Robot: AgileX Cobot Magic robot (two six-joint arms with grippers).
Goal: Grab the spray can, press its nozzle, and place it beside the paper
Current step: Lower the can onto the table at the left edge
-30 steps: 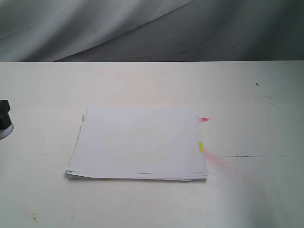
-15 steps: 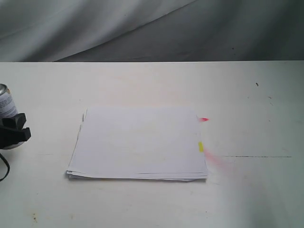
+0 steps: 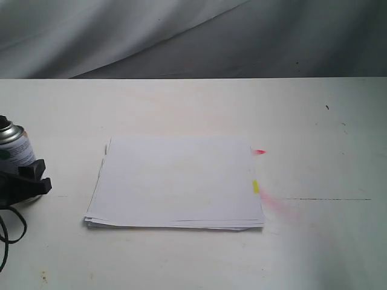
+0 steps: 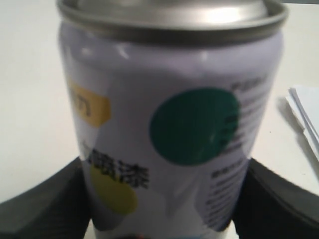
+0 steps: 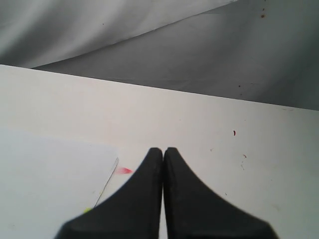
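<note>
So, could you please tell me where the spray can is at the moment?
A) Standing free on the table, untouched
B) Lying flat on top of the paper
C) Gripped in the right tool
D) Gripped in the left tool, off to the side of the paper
D: the spray can sits between the dark fingers of the left tool, apart from the paper, while the right tool is shut and holds nothing.

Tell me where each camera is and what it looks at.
Exterior view: off the arms, facing table and paper; left gripper holding the can at the edge.
Left wrist view: left arm, close on the can; fingers either side.
Right wrist view: right arm, facing the table; closed right gripper shows.
All three show the paper.
</note>
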